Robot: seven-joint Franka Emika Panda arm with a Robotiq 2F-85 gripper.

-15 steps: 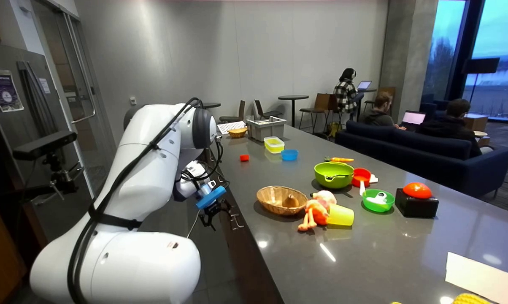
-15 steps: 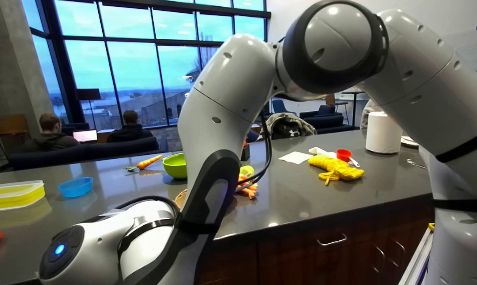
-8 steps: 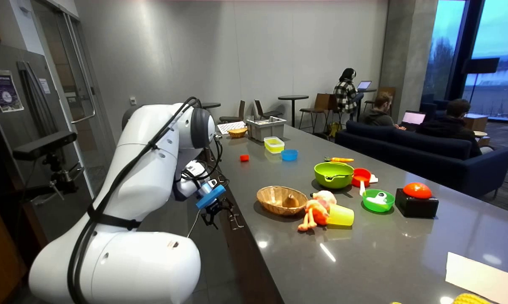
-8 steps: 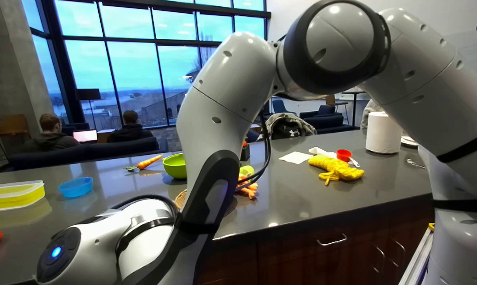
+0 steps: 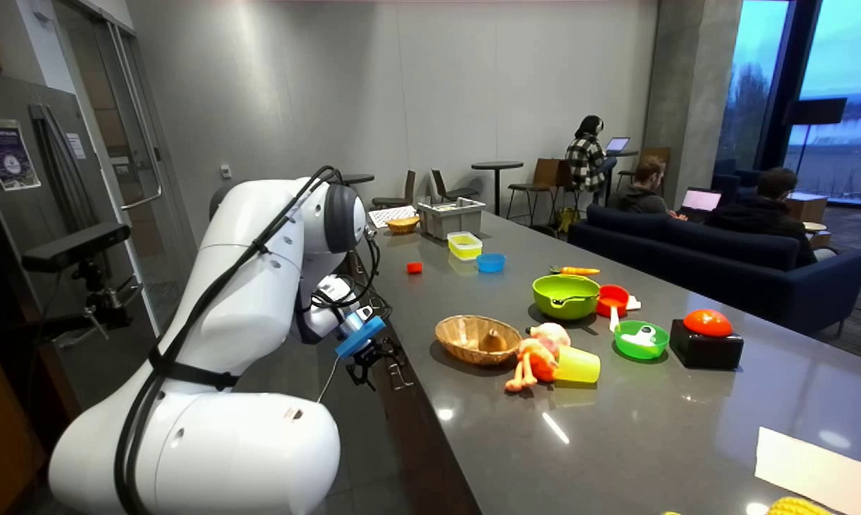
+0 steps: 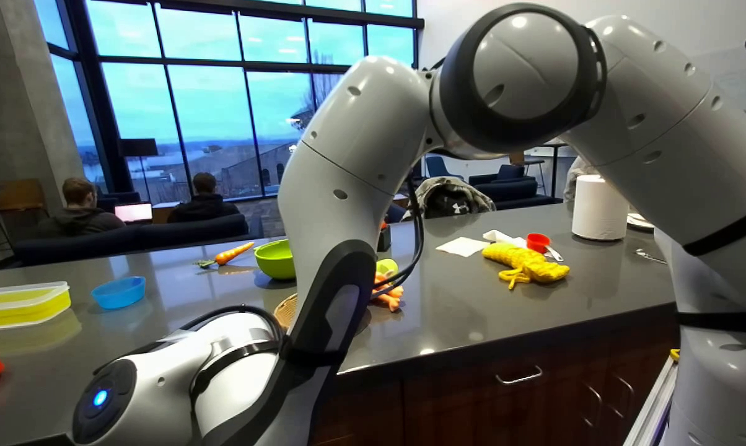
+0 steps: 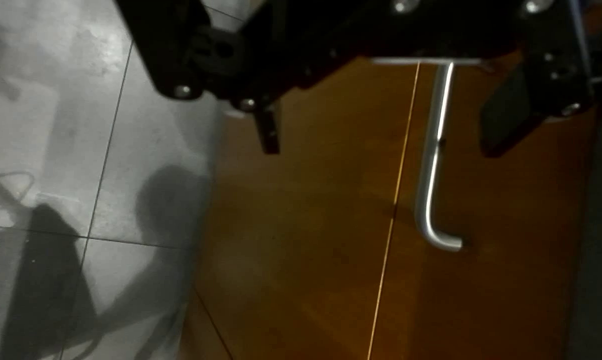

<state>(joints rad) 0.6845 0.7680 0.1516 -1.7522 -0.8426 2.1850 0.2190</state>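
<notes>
Wrist view: gripper (image 7: 381,151) stood released, jaws wide apart. Handle (image 7: 429,185) showed just beyond, between the jaws but nearer the frame-right one; couldn't tell if touching. Cabinet (image 7: 301,240) sat behind it, floor (image 7: 151,125) tiles farthest, frame left.

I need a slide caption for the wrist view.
Open gripper facing a metal handle on a wooden cabinet, with tiled floor at the picture's left.

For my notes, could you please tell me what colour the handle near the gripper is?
The handle is shiny silver; it shows best in the wrist view.
</notes>
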